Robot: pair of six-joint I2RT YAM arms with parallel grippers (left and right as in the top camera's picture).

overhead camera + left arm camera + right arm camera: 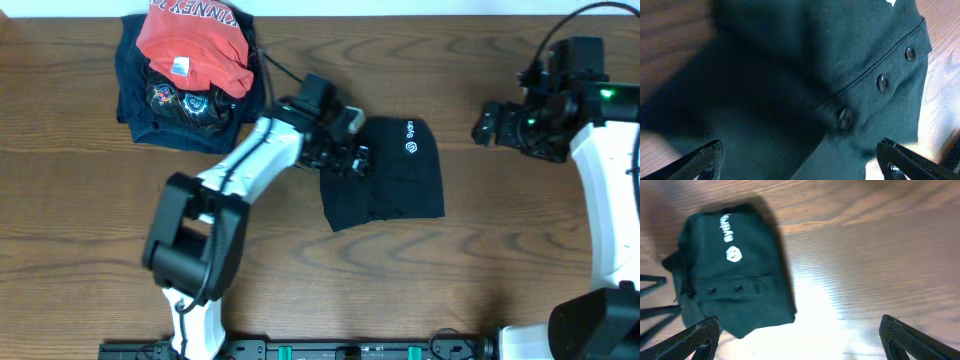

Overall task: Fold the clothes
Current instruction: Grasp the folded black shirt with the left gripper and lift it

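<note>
We see the black garment [395,175] lying folded, centre scene.
Our left gripper [345,157] hangs spread wide over its left edge, grasping nothing; the right gripper [487,125], also spread, sits well apart rightward.

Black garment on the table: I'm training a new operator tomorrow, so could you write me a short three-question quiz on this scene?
1. True or false: the black garment lies spread out flat, fully unfolded.
2. What lies on top of the navy shirt? A) a red shirt B) a towel C) nothing
3. Which is over the black garment, the left gripper or the right gripper?

Key: 1 false, it is folded into a compact rectangle; 2 A; 3 left, with its jaws open.
</note>
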